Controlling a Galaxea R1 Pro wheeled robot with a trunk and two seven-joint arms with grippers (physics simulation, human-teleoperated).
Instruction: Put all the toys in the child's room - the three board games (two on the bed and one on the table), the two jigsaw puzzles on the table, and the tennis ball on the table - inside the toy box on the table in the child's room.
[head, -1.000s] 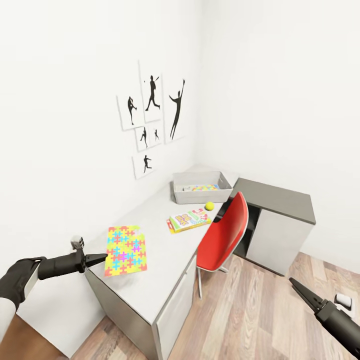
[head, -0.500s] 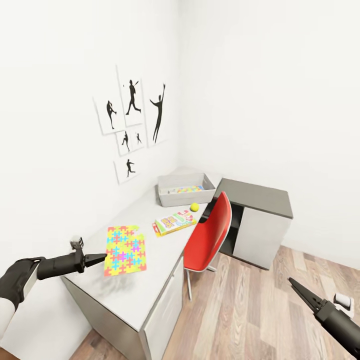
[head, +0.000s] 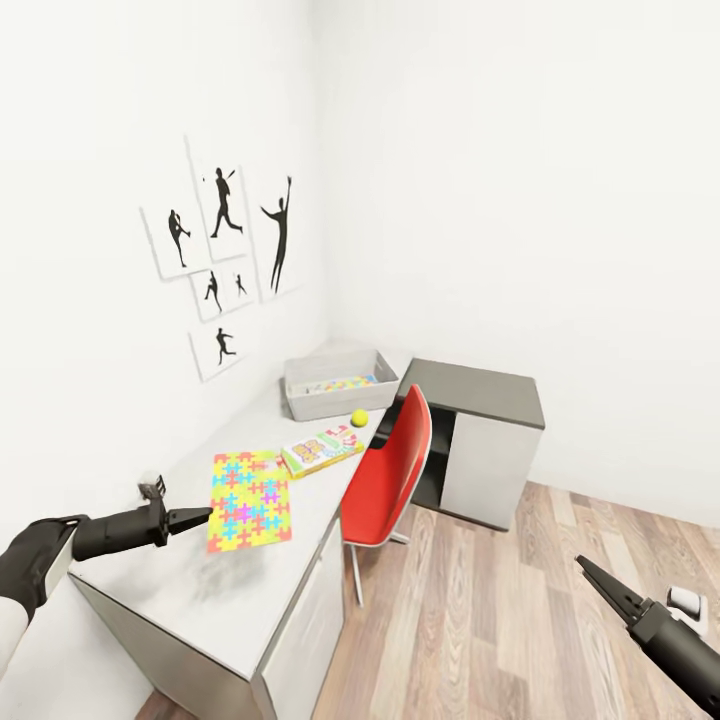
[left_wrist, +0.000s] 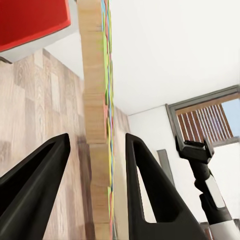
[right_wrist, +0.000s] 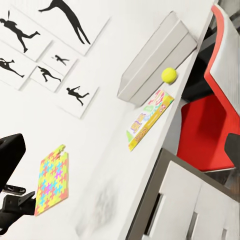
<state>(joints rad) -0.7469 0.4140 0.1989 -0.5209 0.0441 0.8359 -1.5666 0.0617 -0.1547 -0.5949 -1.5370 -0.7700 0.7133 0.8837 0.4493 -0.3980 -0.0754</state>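
Progress, judged from what shows: toy box (head: 335, 385) sits at the far end of the counter (head: 200, 590) w/ something puzzle-coloured already inside, likely one jigsaw puzzle done. Still out on the counter: one board game (head: 322, 450) and the tennis ball (head: 359, 417), which lies just beside the box. Bed isn't visible, so the other two games can't be checked.

Left tool (head: 200, 516) holds the second jigsaw puzzle by its left edge, up off the counter. In the left wrist view its fingers (left_wrist: 37, 175) stand apart w/ the puzzle's edge (left_wrist: 100, 150) running between them, gripped. Right tool (head: 590, 573) hangs low over the wood floor, well apart from the counter, fingers wide open. A red chair (head: 385, 470) stands by the counter.
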